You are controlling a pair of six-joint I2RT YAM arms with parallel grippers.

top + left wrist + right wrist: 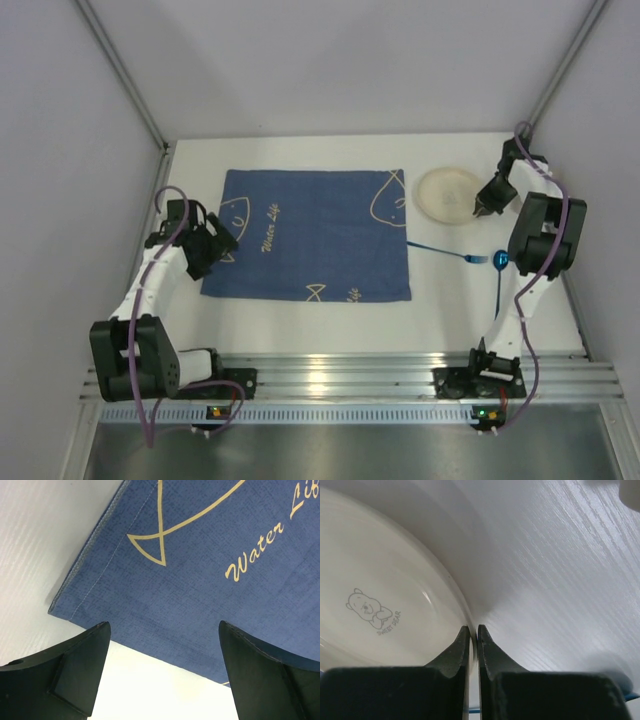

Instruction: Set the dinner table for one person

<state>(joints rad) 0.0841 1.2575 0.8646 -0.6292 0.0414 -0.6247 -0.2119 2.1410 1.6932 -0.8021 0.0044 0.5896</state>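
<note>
A dark blue cloth mat with fish drawings lies flat on the white dinner table. A cream plate with a small bear print sits right of the mat. My right gripper is shut on the plate's right rim. A blue fork and a blue spoon lie in front of the plate. My left gripper is open and empty, low over the mat's left front corner.
A ribbed aluminium rail runs along the near edge between the arm bases. Grey walls stand close on the left, right and back. Bare tabletop shows behind the mat and in front of it.
</note>
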